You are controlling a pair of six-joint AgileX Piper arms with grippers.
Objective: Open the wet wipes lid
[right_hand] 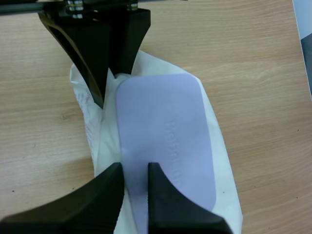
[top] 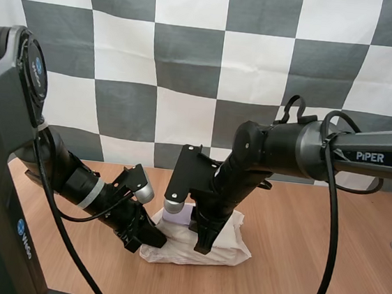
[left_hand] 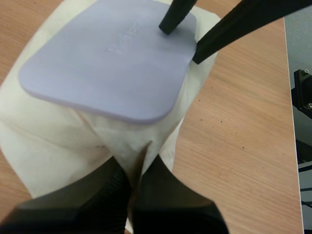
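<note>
Left black two-fingered gripper (left_hand: pixel 133 181) is nearly closed, nipping the end fold of the soft white pack of wet wipes (top: pixel 231 247), which lies on the light wooden table (top: pixel 310 264) at the lower centre of the high view. Right black gripper (right_hand: pixel 135 168) stands slightly parted, straddling one edge of the flat lilac plastic lid (right_hand: pixel 165 131). Pack seems steadied, but the lid lies flat: lifting it remains

Bright, even light; soft shadows on table (top: pixel 309 271).
</note>
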